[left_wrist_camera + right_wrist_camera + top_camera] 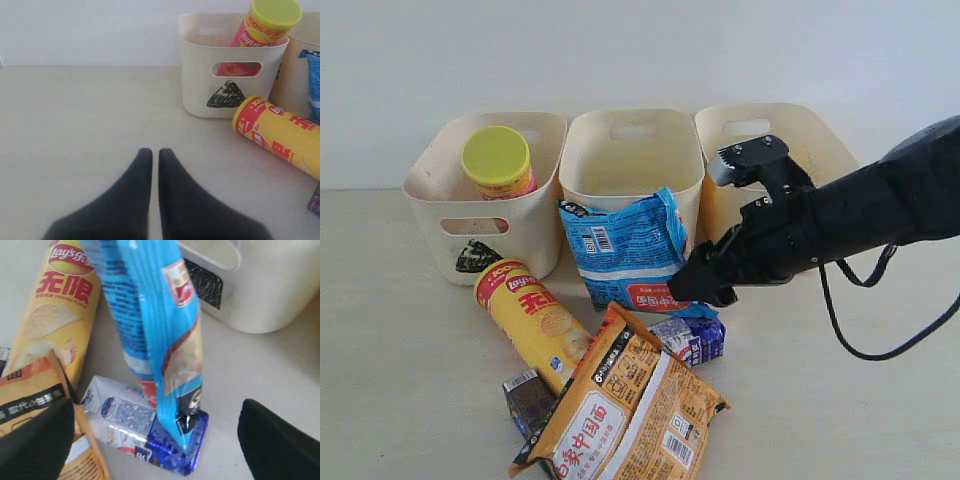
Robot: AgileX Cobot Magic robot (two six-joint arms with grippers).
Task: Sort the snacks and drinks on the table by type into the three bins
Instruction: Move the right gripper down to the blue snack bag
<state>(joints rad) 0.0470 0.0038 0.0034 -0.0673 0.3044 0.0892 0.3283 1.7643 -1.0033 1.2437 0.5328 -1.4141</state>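
Observation:
The pink canister (500,165) with its lime-yellow lid stands in the left bin (435,215). On the table (400,380) the yellow canister (533,322) lies on its side. The blue bag (620,250) stands against the middle bin (630,165). The orange-brown bag (630,410) lies in front, partly covering the dark carton (528,400). Beside the blue bag's lower corner lies the blue and white carton (692,340). My right gripper (705,282) is open at the blue bag's right edge, well above the table. My left gripper (155,152) is shut and empty over bare table.
The right bin (820,150) stands behind my right arm and looks empty. A black cable (880,345) loops over the table at the right. The left bin (200,75) bears a black triangle mark (226,95). The left arm is out of the exterior view.

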